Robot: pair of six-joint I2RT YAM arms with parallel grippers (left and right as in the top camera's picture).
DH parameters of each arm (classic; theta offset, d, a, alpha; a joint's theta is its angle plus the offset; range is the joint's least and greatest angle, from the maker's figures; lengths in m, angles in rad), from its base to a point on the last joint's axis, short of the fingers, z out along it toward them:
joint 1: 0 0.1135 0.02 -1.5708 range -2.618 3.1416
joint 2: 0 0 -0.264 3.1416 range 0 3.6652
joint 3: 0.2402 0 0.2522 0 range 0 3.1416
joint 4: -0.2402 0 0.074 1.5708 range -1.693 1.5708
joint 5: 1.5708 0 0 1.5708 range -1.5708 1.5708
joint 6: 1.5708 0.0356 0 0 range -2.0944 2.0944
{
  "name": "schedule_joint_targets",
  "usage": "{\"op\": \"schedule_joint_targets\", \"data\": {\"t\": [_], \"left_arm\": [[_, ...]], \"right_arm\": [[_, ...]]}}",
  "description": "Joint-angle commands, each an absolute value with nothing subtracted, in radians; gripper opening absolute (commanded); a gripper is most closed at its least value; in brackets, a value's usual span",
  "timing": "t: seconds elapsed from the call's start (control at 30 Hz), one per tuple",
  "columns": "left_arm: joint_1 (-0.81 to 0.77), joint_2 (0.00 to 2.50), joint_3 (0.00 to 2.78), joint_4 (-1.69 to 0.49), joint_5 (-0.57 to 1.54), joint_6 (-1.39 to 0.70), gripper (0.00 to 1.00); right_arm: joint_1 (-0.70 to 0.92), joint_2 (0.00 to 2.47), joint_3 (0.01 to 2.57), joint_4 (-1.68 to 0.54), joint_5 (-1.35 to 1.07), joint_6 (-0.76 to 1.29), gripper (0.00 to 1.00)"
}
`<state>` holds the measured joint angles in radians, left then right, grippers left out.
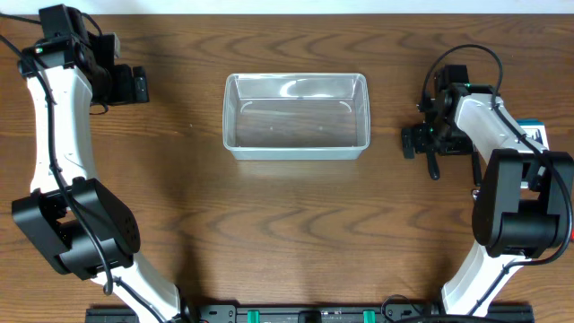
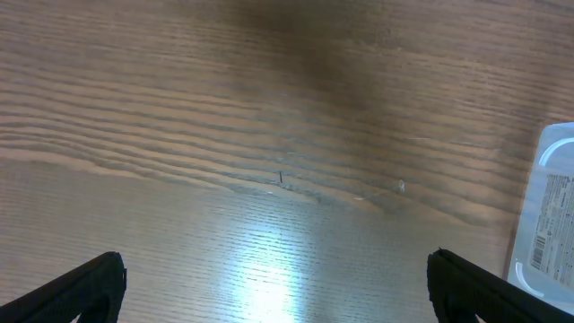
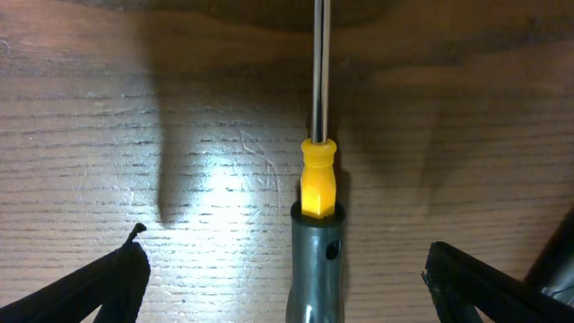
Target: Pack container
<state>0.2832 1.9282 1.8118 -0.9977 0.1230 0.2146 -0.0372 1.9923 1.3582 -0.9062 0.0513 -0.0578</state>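
The container is a clear, empty plastic tub in the middle of the table; its rim shows at the right edge of the left wrist view. A screwdriver with a grey handle, yellow collar and steel shaft lies on the wood. My right gripper is open and straddles the handle without touching it. From overhead the right gripper sits right of the tub, with the screwdriver under it. My left gripper hovers open over bare wood at the far left, its fingers wide apart.
A small blue-and-white box lies at the right edge behind the right arm. The table's far edge runs along the top of the overhead view. Both arm bases stand at the near edge.
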Motion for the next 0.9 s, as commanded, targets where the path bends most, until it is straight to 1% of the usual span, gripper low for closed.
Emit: {"op": "schedule_joint_targets", "data": {"t": [0.0,0.87], "left_arm": [[0.286,1.935,1.804,-1.001,0.111,0.224,0.98],[0.286,1.935,1.804,-1.001,0.111,0.224,0.98]], "right_arm": [[-0.045,1.998,1.359,-0.909,0.044,-0.042,0.99],[-0.054,1.998,1.359,-0.866,0.052,-0.065,0.99]]}}
